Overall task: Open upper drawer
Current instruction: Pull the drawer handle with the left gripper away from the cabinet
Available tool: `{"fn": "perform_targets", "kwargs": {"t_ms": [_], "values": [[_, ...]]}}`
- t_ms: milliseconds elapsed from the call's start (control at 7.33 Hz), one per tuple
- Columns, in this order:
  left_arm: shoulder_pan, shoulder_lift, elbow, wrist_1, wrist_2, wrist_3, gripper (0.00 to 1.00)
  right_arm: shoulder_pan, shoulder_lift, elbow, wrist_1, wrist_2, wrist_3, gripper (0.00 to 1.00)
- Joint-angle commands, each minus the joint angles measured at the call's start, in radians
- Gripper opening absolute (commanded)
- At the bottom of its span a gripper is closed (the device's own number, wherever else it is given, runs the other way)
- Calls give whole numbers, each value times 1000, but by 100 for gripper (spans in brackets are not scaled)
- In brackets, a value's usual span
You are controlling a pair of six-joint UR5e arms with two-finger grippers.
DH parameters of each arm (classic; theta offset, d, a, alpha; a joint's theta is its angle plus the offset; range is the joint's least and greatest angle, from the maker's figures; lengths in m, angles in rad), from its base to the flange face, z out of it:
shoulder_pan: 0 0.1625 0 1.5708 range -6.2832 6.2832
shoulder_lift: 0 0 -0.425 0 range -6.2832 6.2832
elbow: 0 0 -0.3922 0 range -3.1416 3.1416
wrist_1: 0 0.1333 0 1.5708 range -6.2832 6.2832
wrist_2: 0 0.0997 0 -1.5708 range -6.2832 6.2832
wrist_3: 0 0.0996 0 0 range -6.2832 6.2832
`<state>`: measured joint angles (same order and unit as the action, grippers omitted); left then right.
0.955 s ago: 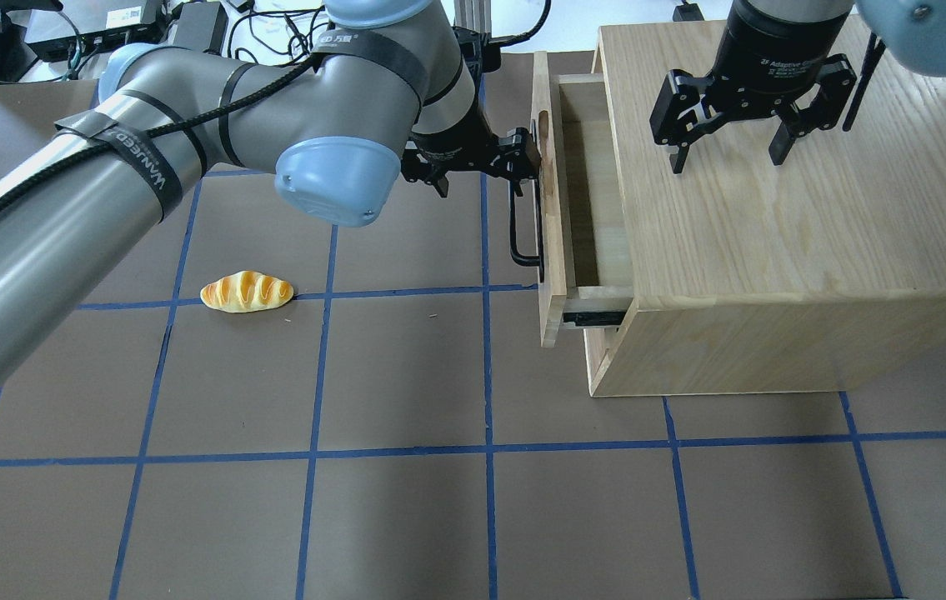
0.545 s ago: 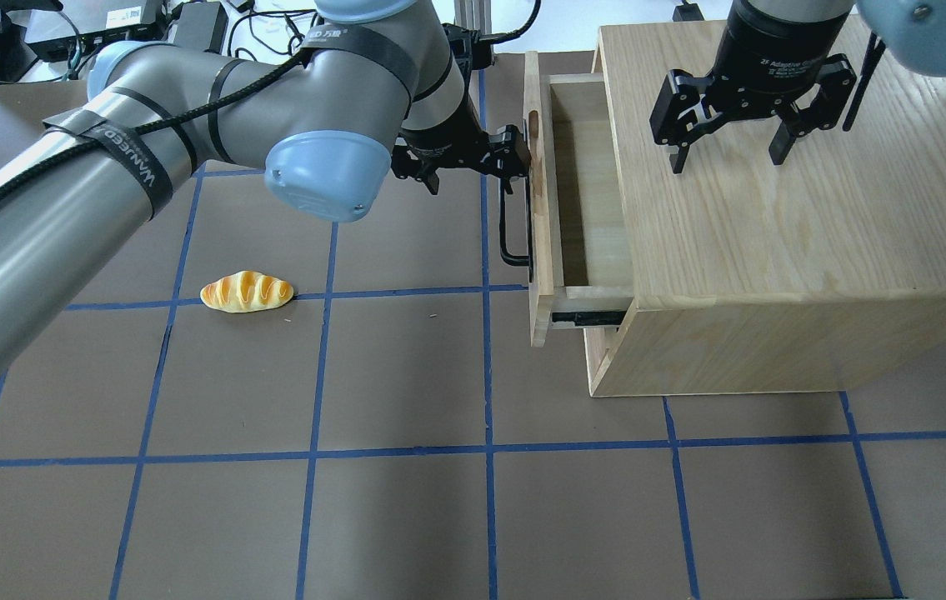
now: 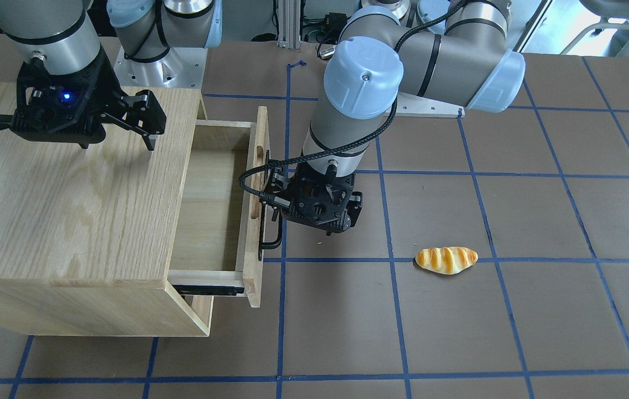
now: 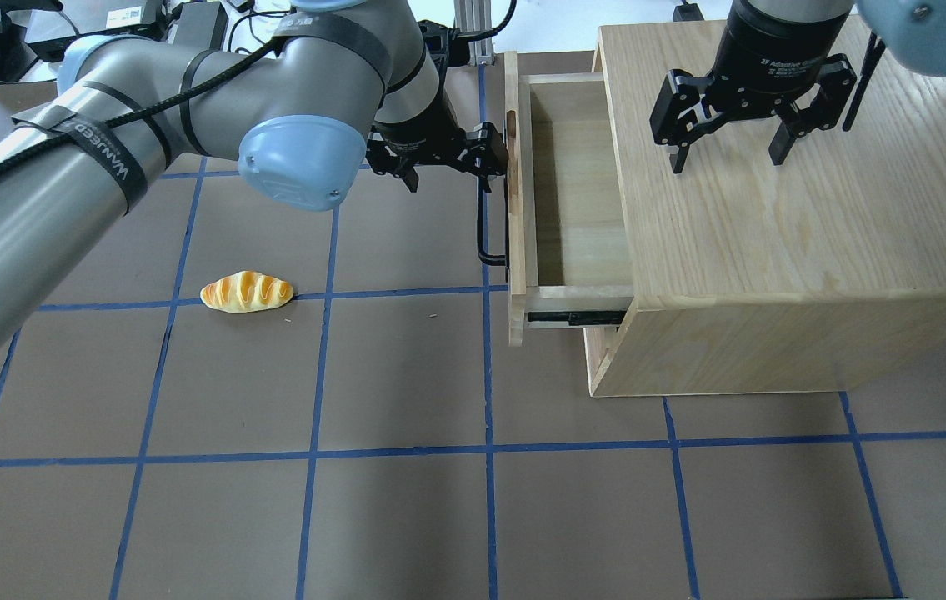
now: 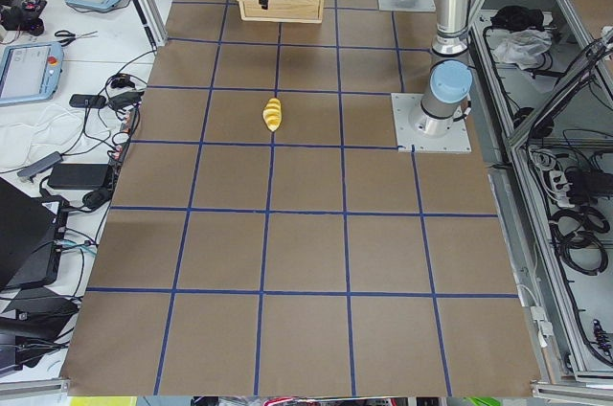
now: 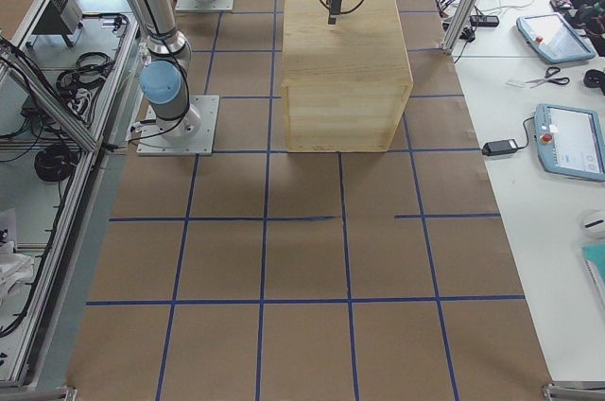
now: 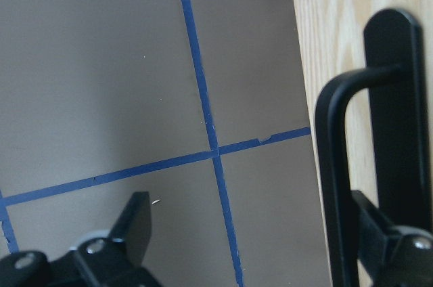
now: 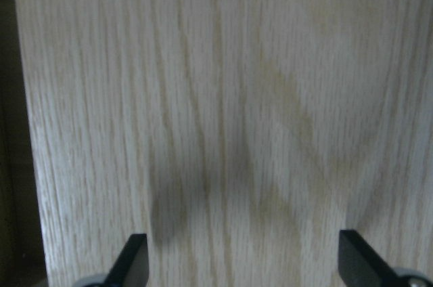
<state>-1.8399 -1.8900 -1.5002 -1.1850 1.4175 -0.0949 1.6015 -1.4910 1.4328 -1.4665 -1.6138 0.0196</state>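
Observation:
The upper drawer [image 4: 577, 192] stands pulled well out of the oak cabinet [image 4: 789, 217], towards the view's left, and its box looks bare inside. Its pale front panel [image 4: 514, 208] carries a long black bar handle [image 4: 485, 242]. My left gripper [image 4: 443, 167] is open, with one finger hooked between the handle and the panel. In the left wrist view the handle [image 7: 331, 165] crosses just in front of that finger [image 7: 385, 239]. My right gripper [image 4: 728, 158] is open and empty just above the cabinet top, which fills the right wrist view [image 8: 223, 97].
A toy bread roll [image 4: 247, 292] lies on the brown mat left of the drawer and shows in the front-facing view [image 3: 446, 260] too. A black slide rail [image 4: 577, 317] shows under the drawer's near side. Cables and boxes lie along the table's far left edge.
My left gripper has moved left with its finger behind the handle. The drawer has slid further out of the cabinet. The right arm has not moved.

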Motion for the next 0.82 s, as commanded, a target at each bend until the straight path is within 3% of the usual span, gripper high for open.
{"fn": "perform_targets", "kwargs": {"t_ms": [0, 682], "values": [[30, 14, 0, -21, 0, 30, 100, 0, 0, 0, 0, 0, -1, 100], [31, 22, -2, -33, 1, 50, 100, 0, 0, 1, 0, 0, 0, 100]]}}
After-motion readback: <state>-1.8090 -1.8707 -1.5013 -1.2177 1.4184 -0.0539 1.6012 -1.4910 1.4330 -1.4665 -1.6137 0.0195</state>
